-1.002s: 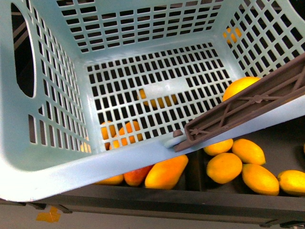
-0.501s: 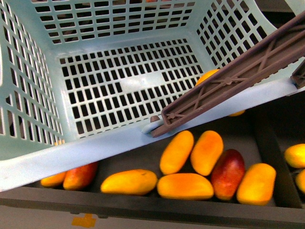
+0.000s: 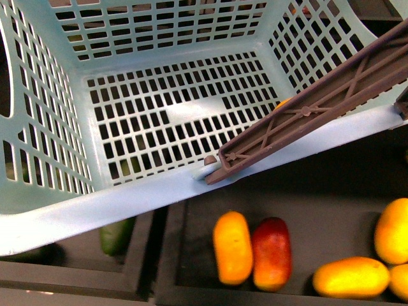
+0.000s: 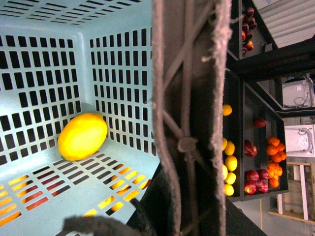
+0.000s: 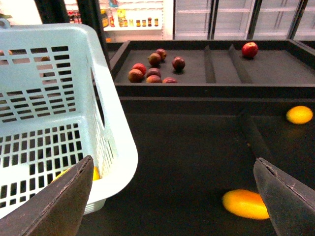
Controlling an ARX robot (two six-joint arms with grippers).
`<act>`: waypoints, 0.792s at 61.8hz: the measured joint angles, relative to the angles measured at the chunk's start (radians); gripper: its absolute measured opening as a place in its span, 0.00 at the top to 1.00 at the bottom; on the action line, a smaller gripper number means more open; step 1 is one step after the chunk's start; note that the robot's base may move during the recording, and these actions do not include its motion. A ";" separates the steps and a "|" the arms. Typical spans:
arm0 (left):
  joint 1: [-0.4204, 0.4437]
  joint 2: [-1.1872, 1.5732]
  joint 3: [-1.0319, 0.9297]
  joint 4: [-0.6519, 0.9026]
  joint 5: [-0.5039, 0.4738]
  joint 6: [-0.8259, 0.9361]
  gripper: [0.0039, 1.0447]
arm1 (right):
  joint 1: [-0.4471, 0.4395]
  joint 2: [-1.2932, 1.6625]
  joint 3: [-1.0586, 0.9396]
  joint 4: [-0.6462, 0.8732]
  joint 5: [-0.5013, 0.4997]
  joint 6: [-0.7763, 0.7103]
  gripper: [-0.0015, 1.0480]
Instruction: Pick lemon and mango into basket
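The lemon point(image 4: 82, 136) lies in the basket point(image 3: 95, 207) by its right wall, long axis flat on the floor. The mango point(image 3: 233, 247) lies in the near tray point(image 3: 319, 210), long axis near-to-far, just beside a red fruit point(image 3: 272, 253). The right end effector point(image 5: 174, 196) is spread and empty; the left end effector holds the basket, but by which part I cannot tell.

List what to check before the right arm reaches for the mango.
1. Right gripper open and empty: ok.
2. Lemon lying on the basket floor: ok.
3. Mango in basket: not ok; it lies in the dark tray beside a red fruit.
4. Target sharp in the right wrist view: cannot tell; the yellow-orange fruit ahead is blurred.
5. Basket opening unobstructed: not ok; the left gripper's brown finger crosses its right side.
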 joint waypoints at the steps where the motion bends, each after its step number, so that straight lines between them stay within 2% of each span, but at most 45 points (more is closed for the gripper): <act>1: 0.000 0.000 0.000 0.000 -0.003 0.001 0.95 | 0.000 0.000 -0.001 0.000 0.000 0.000 0.08; 16: 0.018 0.000 0.000 0.000 -0.029 0.008 0.95 | 0.001 0.000 0.000 0.000 -0.005 0.001 0.08; 20: 0.014 0.000 0.000 0.000 -0.022 0.015 0.95 | 0.002 0.012 0.081 -0.253 0.100 0.100 0.08; 21: 0.013 0.000 0.000 0.000 -0.020 0.015 0.95 | -0.013 0.024 0.113 -0.332 0.126 0.149 0.08; 24: 0.010 0.000 0.000 0.000 -0.006 0.006 0.95 | -0.073 0.071 0.178 -0.486 0.105 0.225 0.08; 28: 0.006 0.000 0.000 0.000 0.002 0.002 0.95 | -0.166 0.149 0.203 -0.529 0.035 0.277 0.08; 30: 0.005 0.000 0.000 0.000 0.002 0.002 0.95 | -0.200 0.180 0.208 -0.521 0.013 0.281 0.08; 39: 0.003 0.000 0.000 0.000 0.011 0.000 0.95 | -0.460 0.459 0.267 -0.354 -0.160 0.267 0.08; 49: 0.000 0.000 0.000 0.000 0.010 -0.001 0.95 | -0.636 0.809 0.346 -0.189 -0.251 0.210 0.08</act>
